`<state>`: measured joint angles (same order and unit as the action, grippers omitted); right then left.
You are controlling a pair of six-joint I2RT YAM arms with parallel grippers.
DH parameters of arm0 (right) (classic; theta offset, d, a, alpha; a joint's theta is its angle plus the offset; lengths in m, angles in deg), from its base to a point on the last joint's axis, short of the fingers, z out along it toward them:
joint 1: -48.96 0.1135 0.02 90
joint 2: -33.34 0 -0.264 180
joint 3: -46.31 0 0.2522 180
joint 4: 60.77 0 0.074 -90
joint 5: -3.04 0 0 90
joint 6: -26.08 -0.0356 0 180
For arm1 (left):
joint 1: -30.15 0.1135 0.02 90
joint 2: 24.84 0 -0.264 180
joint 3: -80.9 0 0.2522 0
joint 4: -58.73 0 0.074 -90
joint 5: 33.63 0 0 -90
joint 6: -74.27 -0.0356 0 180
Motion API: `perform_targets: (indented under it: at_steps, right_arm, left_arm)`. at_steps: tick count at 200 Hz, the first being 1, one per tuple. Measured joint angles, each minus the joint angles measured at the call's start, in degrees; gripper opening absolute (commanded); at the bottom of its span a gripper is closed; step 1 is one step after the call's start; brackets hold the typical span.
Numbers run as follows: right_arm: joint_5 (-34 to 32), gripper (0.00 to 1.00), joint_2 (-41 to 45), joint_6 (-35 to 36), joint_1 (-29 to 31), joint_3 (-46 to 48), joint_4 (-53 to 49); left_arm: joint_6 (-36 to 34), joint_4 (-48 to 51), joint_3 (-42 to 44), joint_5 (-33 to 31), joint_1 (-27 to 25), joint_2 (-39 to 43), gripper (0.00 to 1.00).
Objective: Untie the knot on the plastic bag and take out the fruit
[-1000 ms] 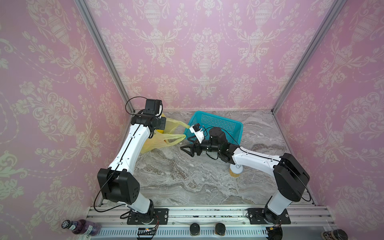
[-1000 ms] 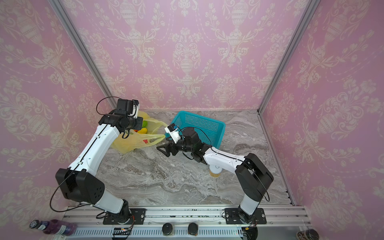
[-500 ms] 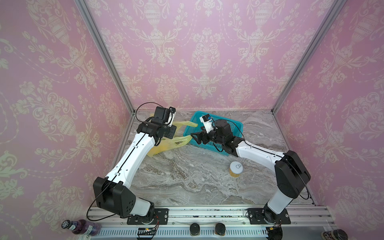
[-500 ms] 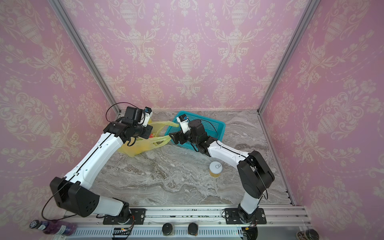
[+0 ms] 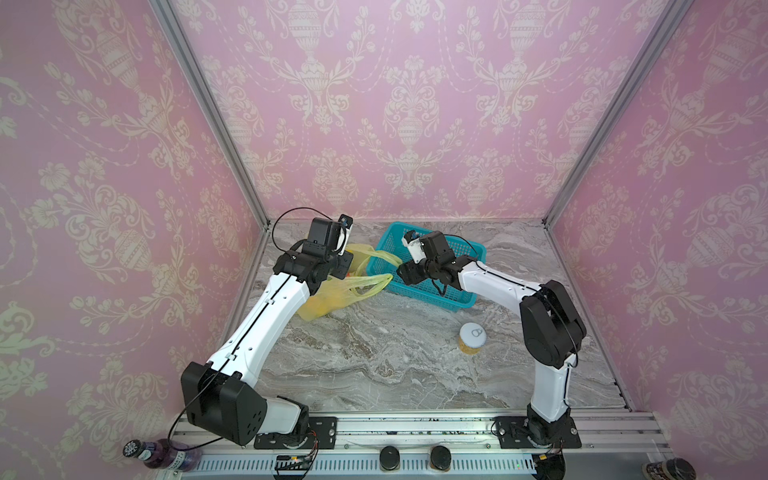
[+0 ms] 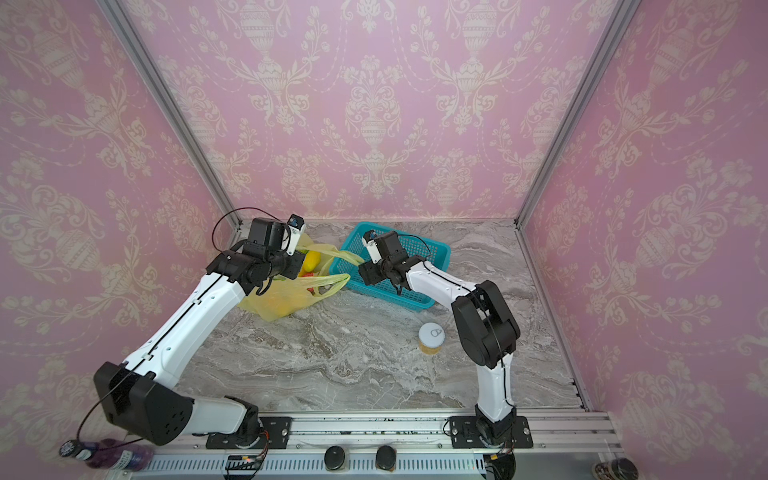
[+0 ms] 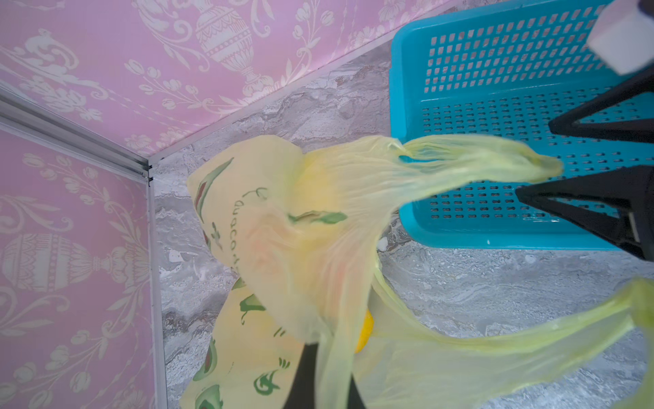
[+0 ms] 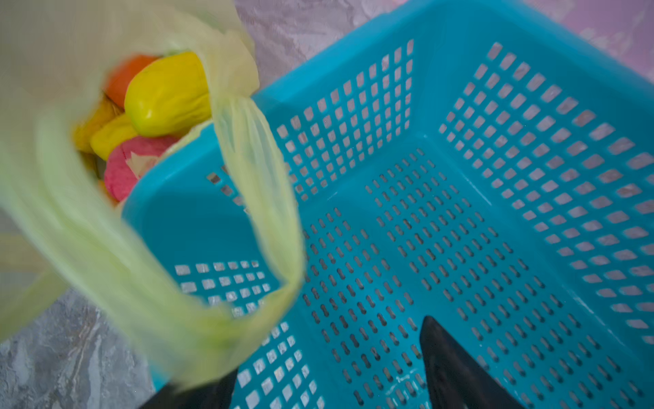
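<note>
The yellow-green plastic bag (image 5: 328, 296) (image 6: 286, 301) lies by the back left corner, mouth toward the basket. My left gripper (image 7: 327, 382) is shut on a fold of the plastic bag (image 7: 283, 230) at its mouth. No knot shows: the two handle loops lie apart. One handle loop (image 7: 477, 152) reaches over the basket corner, its end between the spread fingers of my right gripper (image 8: 325, 347) (image 5: 398, 272), which is open. That loop drapes across one fingertip. The fruit (image 8: 166, 95) shows inside the bag: yellow, orange and pink pieces, yellow fruit (image 6: 311, 259) in a top view.
A teal mesh basket (image 5: 457, 293) (image 8: 495, 53) stands right of the bag, with nothing in it where it shows. A white-lidded jar (image 5: 473, 337) stands on the marble in front of it. A purple bottle (image 5: 158, 453) lies by the front rail. Pink walls close in at the back and sides.
My right gripper came down from above the table in front of the basket to its near corner and narrowed slightly. My left gripper carried the bag's mouth to the right.
</note>
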<state>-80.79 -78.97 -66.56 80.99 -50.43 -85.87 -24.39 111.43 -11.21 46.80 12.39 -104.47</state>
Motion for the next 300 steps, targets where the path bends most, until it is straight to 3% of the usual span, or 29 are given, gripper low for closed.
perform_targets:
  at_steps: [40, 99, 140, 164, 180, 227, 263, 300]
  right_arm:
    - [2.4, 0.78, 1.6, 3.6, 0.5, 3.0, -2.8]
    - [8.1, 0.76, 12.3, 8.8, 3.1, 13.4, -3.1]
    - [8.5, 0.78, 18.6, 9.5, 4.2, 19.6, -0.5]
    - [10.4, 0.6, 24.0, 6.9, 4.6, 23.7, 4.9]
    - [12.0, 0.57, 26.1, 5.3, 5.8, 24.2, 8.8]
    - [13.4, 0.4, 20.3, 3.8, 11.7, 19.0, 13.2]
    - [11.8, 0.4, 14.3, 3.4, 11.5, 15.2, 13.6]
    - [10.9, 0.42, 13.4, 3.5, 11.5, 14.2, 13.9]
  left_arm:
    - [-0.1, -1.0, 0.0, -1.3, 0.6, 0.0, 0.0]
    - [-0.1, -2.0, 0.5, -1.1, 1.0, 0.2, 0.0]
    - [-0.6, -2.2, 1.6, 1.5, 1.0, 1.2, 0.0]
    - [-1.1, -3.1, 2.6, 3.5, 1.0, 1.9, 0.0]
    - [-1.4, -3.3, 2.9, 4.5, 1.0, 2.0, 0.0]
    - [-1.8, -4.5, 4.0, 6.4, 1.1, 3.0, 0.0]
    - [-2.0, -5.7, 4.8, 6.5, 1.1, 4.5, 0.0]
    - [-2.0, -6.3, 4.8, 7.4, 1.1, 4.5, 0.0]
